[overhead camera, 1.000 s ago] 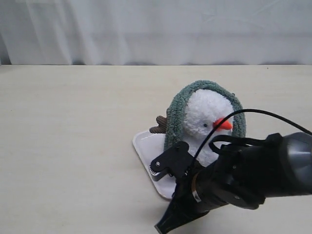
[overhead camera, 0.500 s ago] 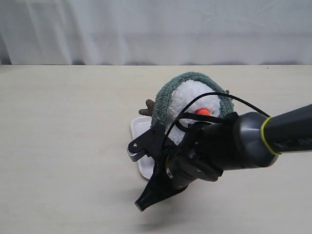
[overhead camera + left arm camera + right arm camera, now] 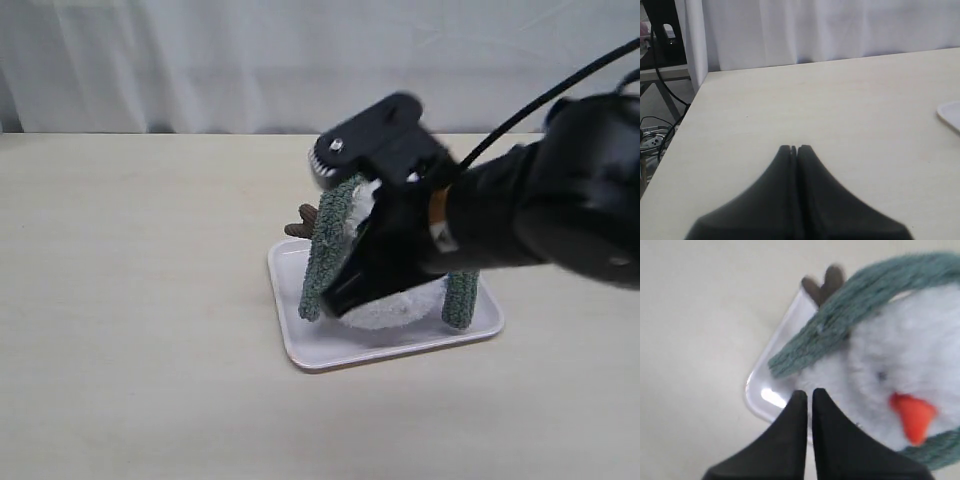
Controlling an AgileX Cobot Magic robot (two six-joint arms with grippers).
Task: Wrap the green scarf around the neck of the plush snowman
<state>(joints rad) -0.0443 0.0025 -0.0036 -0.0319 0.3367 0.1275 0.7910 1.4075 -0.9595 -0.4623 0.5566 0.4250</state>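
i see my right gripper [image 3: 807, 391] clenched on nothing, its tips just in front of the plush snowman [image 3: 920, 340]. the snowman sits on the white tray [image 3: 330, 352] on the surface [image 3: 130, 300], mostly hidden behind my right arm in the exterior view. the green scarf [image 3: 325, 250] is draped over its head, one end hanging down each side toward the tray. my left gripper [image 3: 794, 148] is clenched and empty, well apart over the surface.
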